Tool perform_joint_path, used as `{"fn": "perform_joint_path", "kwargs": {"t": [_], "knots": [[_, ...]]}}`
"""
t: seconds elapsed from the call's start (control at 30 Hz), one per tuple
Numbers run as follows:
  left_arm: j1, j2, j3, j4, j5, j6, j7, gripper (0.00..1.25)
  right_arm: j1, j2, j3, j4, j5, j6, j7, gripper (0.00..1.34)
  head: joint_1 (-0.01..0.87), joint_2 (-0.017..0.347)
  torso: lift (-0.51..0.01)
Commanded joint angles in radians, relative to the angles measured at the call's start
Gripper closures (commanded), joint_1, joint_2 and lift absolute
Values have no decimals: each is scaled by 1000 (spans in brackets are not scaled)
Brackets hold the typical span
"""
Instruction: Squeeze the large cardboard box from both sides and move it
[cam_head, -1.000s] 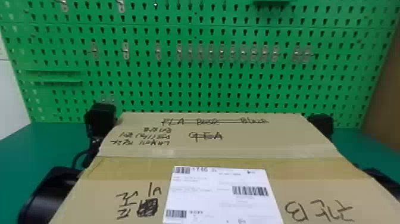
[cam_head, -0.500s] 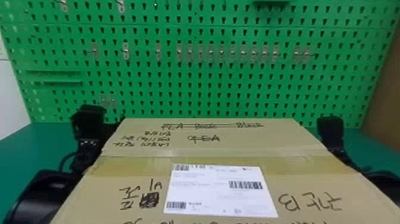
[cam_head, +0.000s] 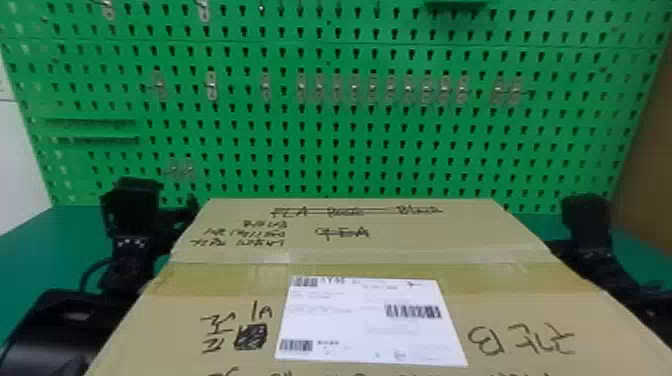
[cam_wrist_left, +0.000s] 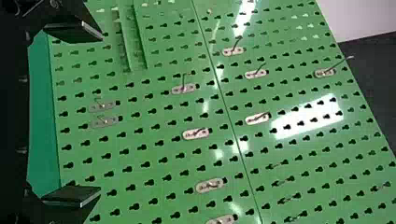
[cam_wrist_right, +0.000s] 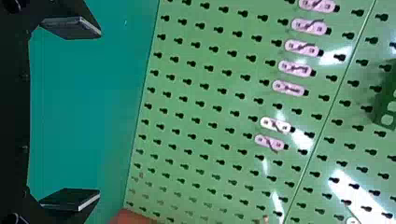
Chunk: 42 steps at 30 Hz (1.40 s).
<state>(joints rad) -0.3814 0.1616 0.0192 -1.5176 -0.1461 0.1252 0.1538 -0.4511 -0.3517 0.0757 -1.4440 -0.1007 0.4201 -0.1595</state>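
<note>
The large cardboard box (cam_head: 420, 250) lies across the lower middle of the head view, with tape, handwriting and a white label (cam_head: 370, 320) on top. My left gripper (cam_head: 132, 210) is beyond its left edge, and a dark part reaches close to the box's far left corner; contact cannot be told. Off the right edge, my right gripper (cam_head: 587, 225) stands with a gap to the far right corner. In the left wrist view, the left gripper (cam_wrist_left: 99, 114) has its fingers wide apart with nothing between. The right gripper (cam_wrist_right: 99, 113) is likewise open and holds nothing.
A green pegboard (cam_head: 350, 115) with metal hooks rises behind the box. The green tabletop (cam_head: 45, 245) extends to both sides. A brown surface (cam_head: 650, 150) borders the pegboard at the right.
Both grippers have moved outward, away from the box's sides. Compared with the earliest frame, the box looks slightly smaller and its far edge sits lower; since the middle frame it has hardly moved.
</note>
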Motion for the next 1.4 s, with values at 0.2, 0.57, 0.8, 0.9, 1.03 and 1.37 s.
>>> {"fn": "perform_joint_path", "kwargs": {"t": [0.2, 0.57, 0.8, 0.9, 1.03, 1.37], "knots": [[10, 13, 11, -16, -4, 16, -7, 127, 17, -26, -22, -24, 12, 23, 0, 101, 398, 51, -209], [18, 21, 22, -30, -7, 25, -8, 127, 34, -32, -51, -39, 19, 37, 0, 101, 398, 51, -209], [19, 19, 27, -32, -7, 27, -10, 127, 38, -32, -59, -42, 19, 37, 0, 101, 398, 51, -209], [18, 19, 25, -32, -9, 27, -10, 127, 38, -30, -57, -42, 19, 37, 0, 101, 398, 51, -209], [18, 19, 27, -32, -9, 27, -10, 127, 38, -30, -56, -42, 19, 39, 0, 101, 398, 51, -209], [19, 19, 28, -32, -9, 27, -10, 127, 35, -30, -51, -42, 19, 40, 0, 101, 398, 51, -209]]}}
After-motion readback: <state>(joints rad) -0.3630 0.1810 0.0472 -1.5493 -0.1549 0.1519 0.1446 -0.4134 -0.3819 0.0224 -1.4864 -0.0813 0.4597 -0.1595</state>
